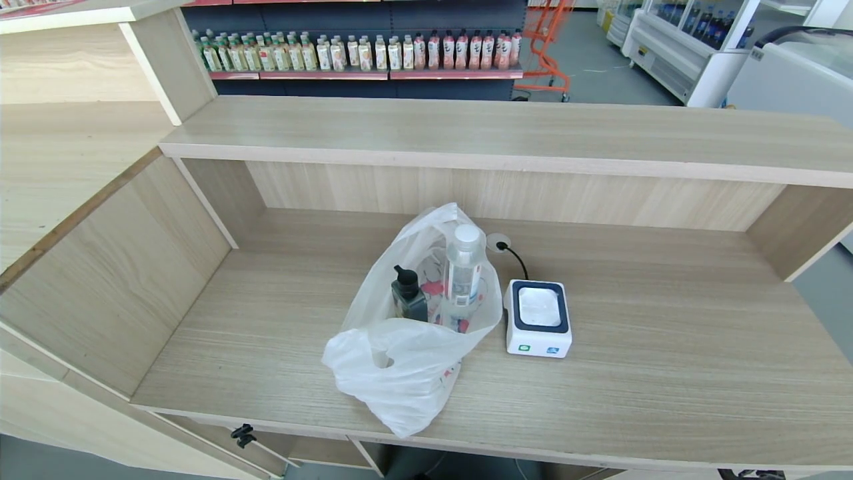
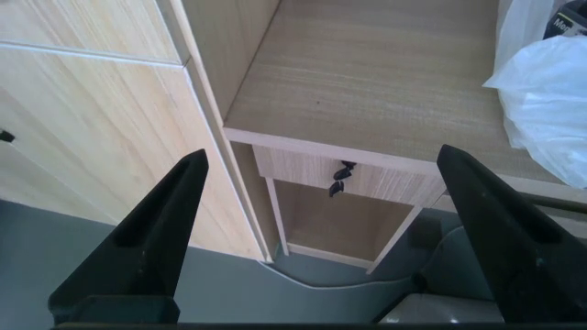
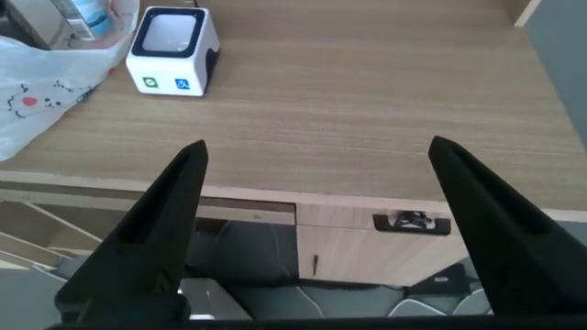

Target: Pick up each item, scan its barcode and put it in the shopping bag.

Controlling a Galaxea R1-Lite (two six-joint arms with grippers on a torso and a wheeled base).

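A white plastic shopping bag (image 1: 406,360) stands on the wooden counter (image 1: 666,347), slumped toward the front edge. Inside it stand a clear bottle with a white cap (image 1: 463,267) and a dark bottle with a black pump top (image 1: 408,297). A white barcode scanner (image 1: 537,317) with a dark-framed window sits just right of the bag, its cable running back. My left gripper (image 2: 321,165) hangs open above and just off the counter's front left corner, holding nothing. My right gripper (image 3: 316,156) is open off the front edge, right of the scanner (image 3: 172,61) and the bag (image 3: 41,92).
A raised wooden ledge (image 1: 506,133) and side walls (image 1: 113,280) box in the counter. Drawers with black handles (image 2: 341,177) sit under the front edge. Shelves of drink bottles (image 1: 360,52) and freezers (image 1: 693,40) stand in the shop behind.
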